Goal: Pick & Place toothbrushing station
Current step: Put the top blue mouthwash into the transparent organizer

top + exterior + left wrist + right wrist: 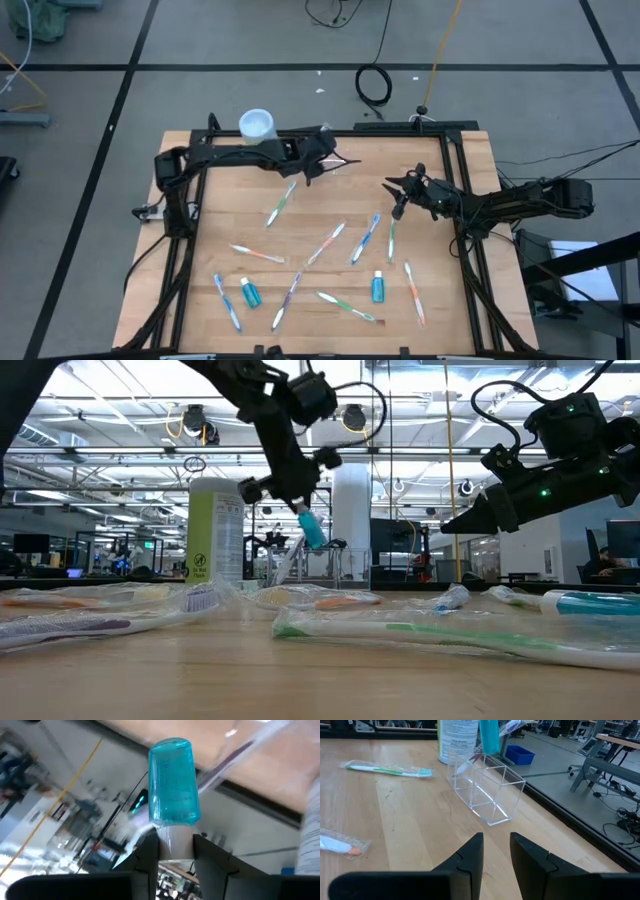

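While held aloft, left gripper (300, 495) above toothbrushing station (485, 790)

The wooden table (215, 225) has lots of toothbrushes lying on it in clear wrappers, like a green one (281, 205) and an orange one (413, 292). Two small blue tubes (249, 293) lie near the front. At the back sit a clear plastic holder (485, 790) and a green can with a white lid (257, 124).

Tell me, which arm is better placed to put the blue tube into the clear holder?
The left: its fingers hold the blue tube just above the clear holder. The right gripper is empty and farther away.
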